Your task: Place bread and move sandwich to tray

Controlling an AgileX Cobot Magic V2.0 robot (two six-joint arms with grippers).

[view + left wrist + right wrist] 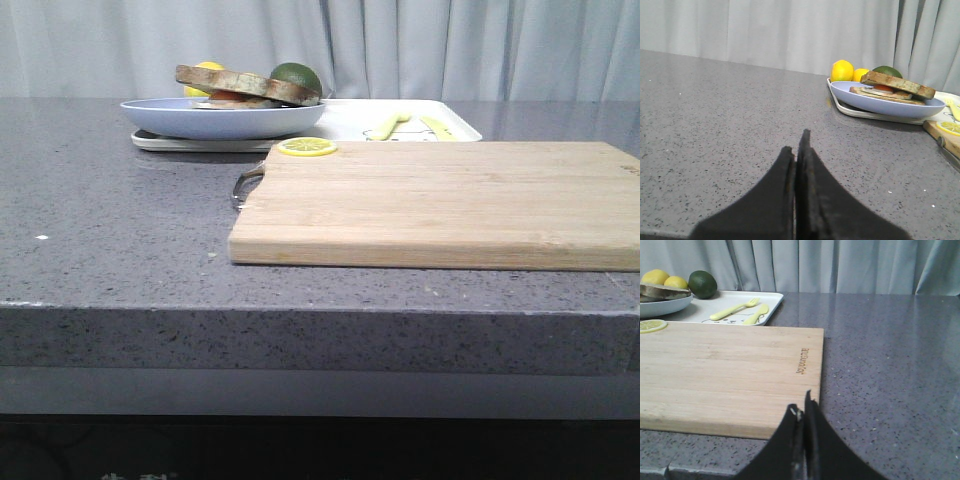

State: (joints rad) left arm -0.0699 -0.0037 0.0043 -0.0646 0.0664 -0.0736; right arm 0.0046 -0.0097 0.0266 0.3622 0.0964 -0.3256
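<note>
The sandwich [250, 87], two brown-crusted toast slices with reddish filling, lies on the round pale-blue plate [200, 122]. The plate rests on the left end of the white tray [350, 120]. The sandwich also shows in the left wrist view [895, 87] on the plate [865, 100]. The top bread slice [897, 84] leans on the filling. My left gripper [797, 150] is shut and empty, low over the grey counter, well short of the plate. My right gripper [804, 407] is shut and empty near the cutting board's corner. Neither gripper shows in the front view.
A light wooden cutting board [450, 200] with a metal handle lies in front of the tray, a lemon slice [306, 147] on its far left corner. Yellow fork and knife [740, 312] lie on the tray. Lemons [842, 70] and a green avocado [703, 284] sit behind the plate.
</note>
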